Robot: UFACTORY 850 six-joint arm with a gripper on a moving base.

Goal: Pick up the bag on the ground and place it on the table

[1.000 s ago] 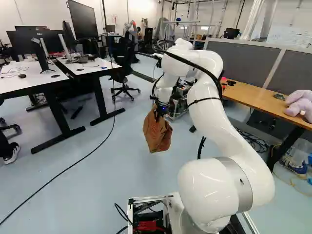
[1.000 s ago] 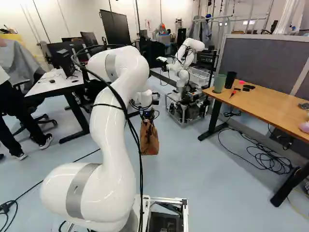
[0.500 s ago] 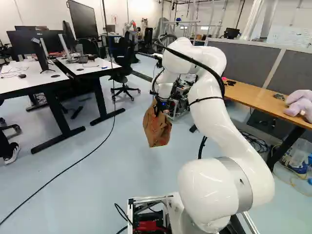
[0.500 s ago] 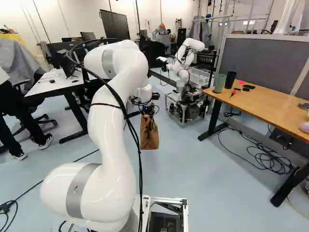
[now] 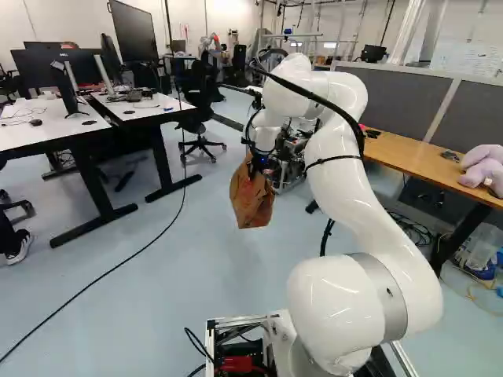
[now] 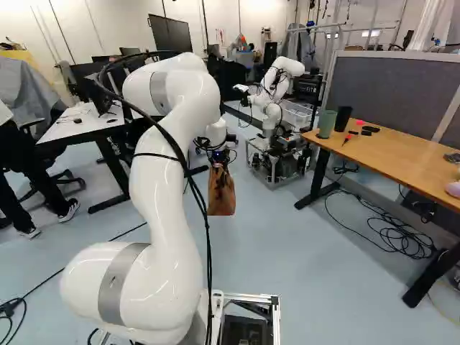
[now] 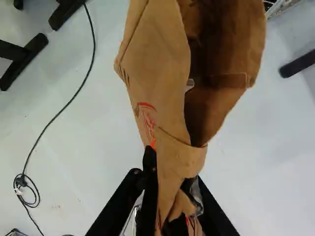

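High over the floor, the gripper (image 5: pixel 258 166) is shut on the top of the brown paper bag (image 5: pixel 251 201), which hangs below it left of the arm in the left base view. The same bag (image 6: pixel 221 192) hangs just right of the arm in the right base view. Seen from the wrist, the gripper (image 7: pixel 172 196) pinches the crumpled edge of the bag (image 7: pixel 160 73) between its fingers, and the bag's mouth gapes open ahead of them. The wooden table (image 6: pixel 410 154) stands to the right.
Cups (image 6: pixel 326 123), small items and a pink plush toy (image 5: pixel 483 167) are on the wooden table. Another robot (image 6: pixel 277 108) stands beyond the bag. White desks (image 5: pixel 39 129) and an office chair (image 5: pixel 203 118) are at the left. Cables (image 6: pixel 395 230) lie under the wooden table.
The arm has risen a little, lifting the bag with it. Against the floor behind, the bag hangs higher than before. The base has not moved.
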